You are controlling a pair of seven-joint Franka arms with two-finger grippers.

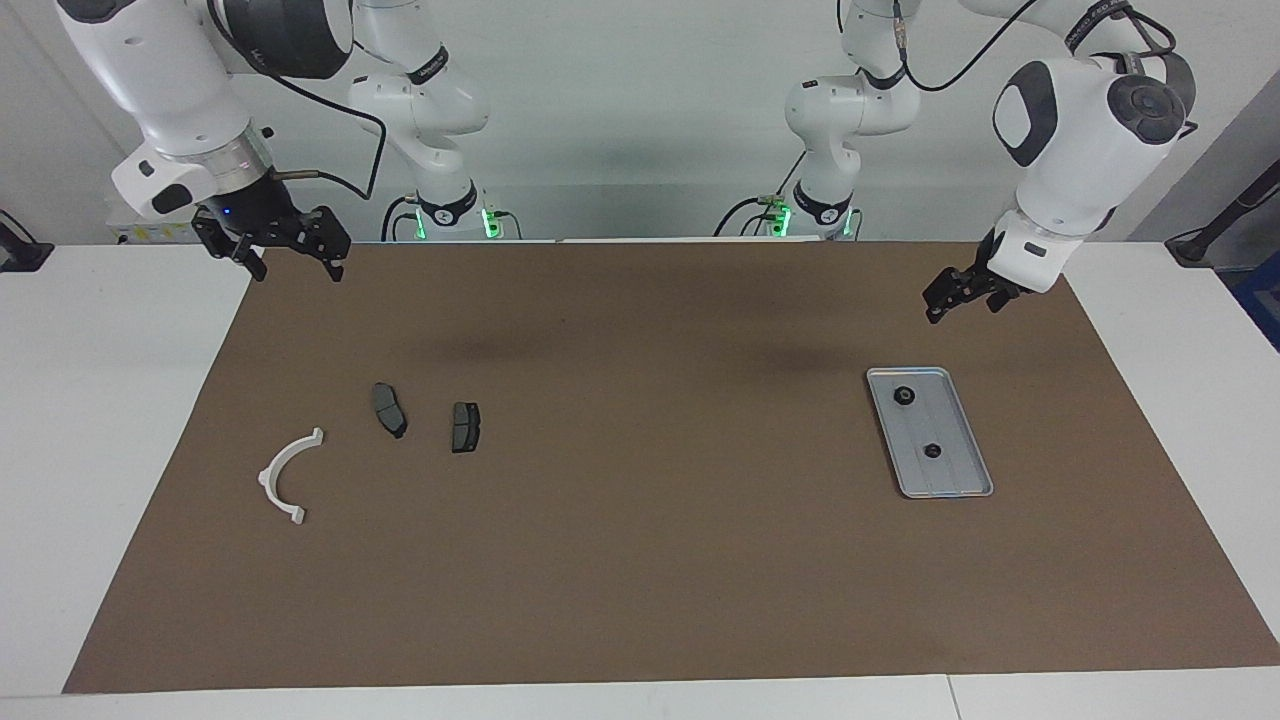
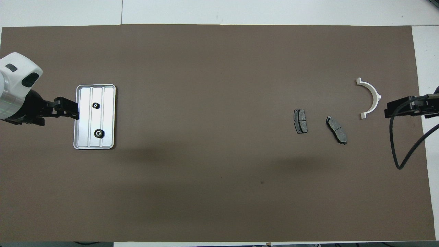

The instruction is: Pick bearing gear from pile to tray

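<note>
Right gripper (image 1: 290, 252) hangs raised over the brown mat's (image 1: 640, 560) edge at the right arm's end of the surface (image 1: 100, 420), fingers spread wide, holding nothing. In the overhead view it shows as a dark bar at the frame edge (image 2: 408, 107), next to the bracket.

Pile remnants sit on the mat at that same end: white semicircular bracket (image 1: 287, 476) farthest from the robots, then two dark grey brake pads (image 1: 389, 409) (image 1: 465, 427) side by side, apart from each other and from the bracket.

Middle of the mat carries only the arms' shadows.

Tray (image 1: 966, 480) lies flat on the mat toward the left arm's end. Two small black bearing gears are in it: one (image 1: 904, 396) near the end closer to the robots, one (image 1: 932, 450) past mid-tray toward the far end. They're apart, not touching.

Left gripper (image 1: 948, 296) is up in the air over the mat just beside the tray's outer long side, carrying nothing. Fingers angled down; they're wide open.
</note>
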